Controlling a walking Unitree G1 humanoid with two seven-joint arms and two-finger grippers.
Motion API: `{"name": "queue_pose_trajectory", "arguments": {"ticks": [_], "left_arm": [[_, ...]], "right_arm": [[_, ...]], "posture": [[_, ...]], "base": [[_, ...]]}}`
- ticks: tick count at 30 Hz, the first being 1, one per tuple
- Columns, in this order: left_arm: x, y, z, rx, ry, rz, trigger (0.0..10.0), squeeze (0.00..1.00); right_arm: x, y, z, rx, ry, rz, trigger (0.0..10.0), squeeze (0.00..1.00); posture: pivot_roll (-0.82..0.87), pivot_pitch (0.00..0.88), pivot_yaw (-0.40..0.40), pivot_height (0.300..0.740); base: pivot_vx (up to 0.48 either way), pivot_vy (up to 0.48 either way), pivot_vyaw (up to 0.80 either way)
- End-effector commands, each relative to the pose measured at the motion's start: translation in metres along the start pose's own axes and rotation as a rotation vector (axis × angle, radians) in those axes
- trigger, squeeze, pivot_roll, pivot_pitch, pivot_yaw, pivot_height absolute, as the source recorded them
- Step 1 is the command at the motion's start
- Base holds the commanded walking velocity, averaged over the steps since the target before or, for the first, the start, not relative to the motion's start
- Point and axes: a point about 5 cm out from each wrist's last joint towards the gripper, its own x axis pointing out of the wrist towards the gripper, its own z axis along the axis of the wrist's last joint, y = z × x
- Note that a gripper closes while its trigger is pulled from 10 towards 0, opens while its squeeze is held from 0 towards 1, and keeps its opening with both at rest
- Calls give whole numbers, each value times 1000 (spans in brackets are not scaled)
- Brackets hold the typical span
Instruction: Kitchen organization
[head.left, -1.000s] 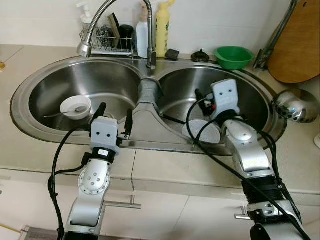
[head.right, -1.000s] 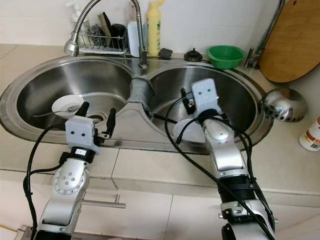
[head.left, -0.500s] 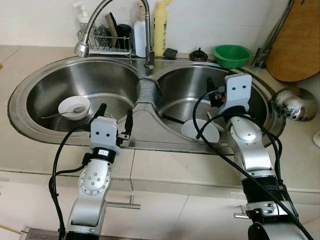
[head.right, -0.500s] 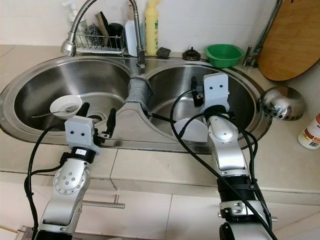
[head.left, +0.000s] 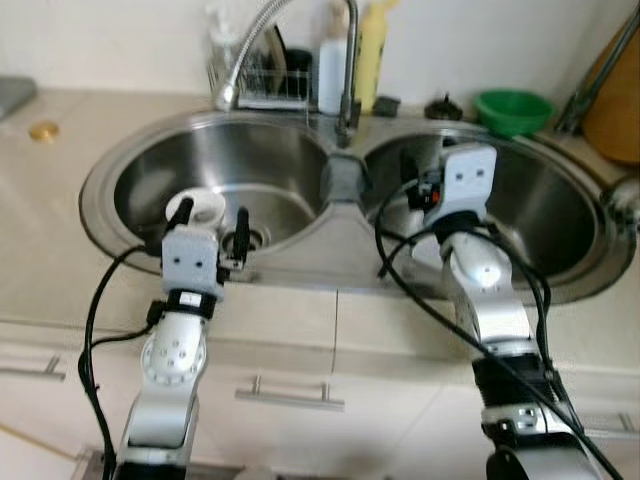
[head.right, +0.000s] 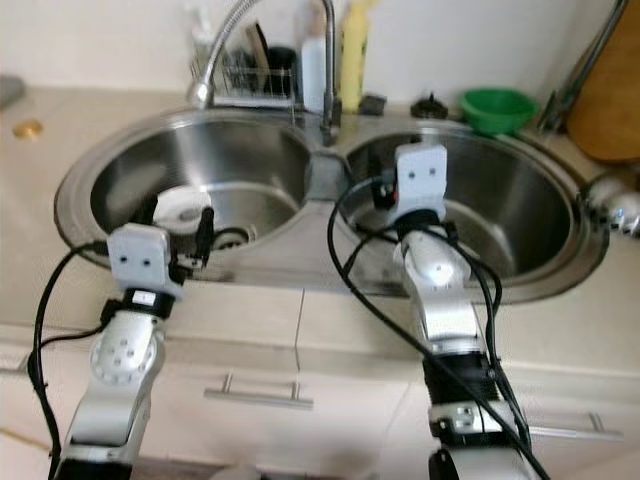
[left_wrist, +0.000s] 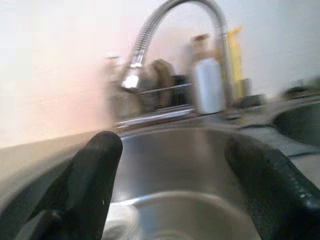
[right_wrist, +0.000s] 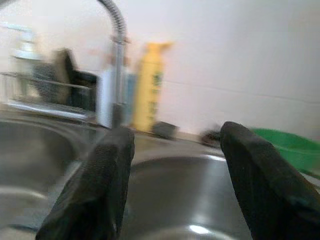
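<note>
A white bowl (head.left: 202, 206) with a spoon sits in the left basin (head.left: 280, 170) of a steel double sink; my left gripper's block partly covers it. My left gripper (head.left: 212, 222) hovers open over the sink's front rim, just in front of that bowl, with nothing between its fingers (left_wrist: 92, 175). The bowl's pale rim (left_wrist: 119, 224) shows low beside one finger in the left wrist view. My right gripper (right_wrist: 175, 175) is held open and empty above the right basin (head.left: 565, 215), pointing toward the back wall. Its white wrist block (head.left: 466, 176) hides one of the fingers from the head camera.
A curved faucet (head.left: 346, 70) rises between the basins. Behind it stand a wire rack (head.left: 262, 78), a white bottle and a yellow bottle (head.left: 371, 50). A green bowl (head.left: 512, 108) and a wooden board (head.left: 618, 110) are at the back right. Cabinet handles (head.left: 290, 396) lie below the counter.
The whole picture has slid right and blurred, so the camera has moved. The right gripper stays raised over the right basin; the left gripper has moved in front of the white bowl.
</note>
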Motion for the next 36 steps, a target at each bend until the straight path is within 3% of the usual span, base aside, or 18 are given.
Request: {"name": "queue_pose_trajectory", "arguments": {"ticks": [1,21,24,36], "left_arm": [[2,5,6,22,-30,5,10000,0],[1,5,5,20,-32,0,10000,0],[0,4,6,24,-44,4,10000,0],[-1,3,5,31,-49,1,10000,0]], "right_arm": [[2,3,8,18,-40,5,10000,0],[-1,6,9,32,-64,16,10000,0],[-3,8,8,37,-68,26,10000,0],[-7,9,9,45,-90,32,10000,0]], "posture": [[31,19,-36,740],[31,14,-34,740],[32,10,-34,740],[33,1,-34,740]], "base": [[0,480,0],[0,462,0],[0,0,0],[0,0,-800]]}}
